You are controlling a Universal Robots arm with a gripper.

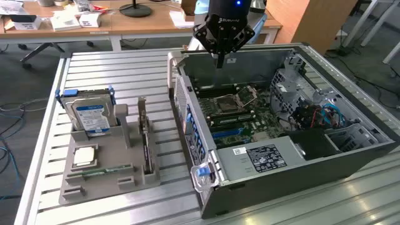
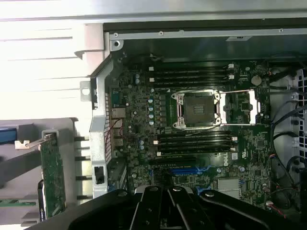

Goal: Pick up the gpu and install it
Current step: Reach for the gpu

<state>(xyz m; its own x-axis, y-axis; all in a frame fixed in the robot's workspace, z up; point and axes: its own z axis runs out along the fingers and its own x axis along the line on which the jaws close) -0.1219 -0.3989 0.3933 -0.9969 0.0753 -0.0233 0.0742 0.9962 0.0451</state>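
End effector point(image 1: 219, 62) shut, empty, over open computer case point(image 1: 300, 182); gpu point(image 1: 145, 140) upright in grey holder point(image 1: 106, 183) on bench point(image 1: 112, 70), beside hard drive point(image 1: 89, 115).

The table point(image 1: 119, 70) is ribbed metal, the holder point(image 1: 106, 188) matt plastic, and the gpu point(image 2: 53, 179) has a bright metal bracket.

Slatted table point(image 1: 112, 70) bearing grey holder point(image 1: 93, 191), computer case point(image 1: 293, 185)
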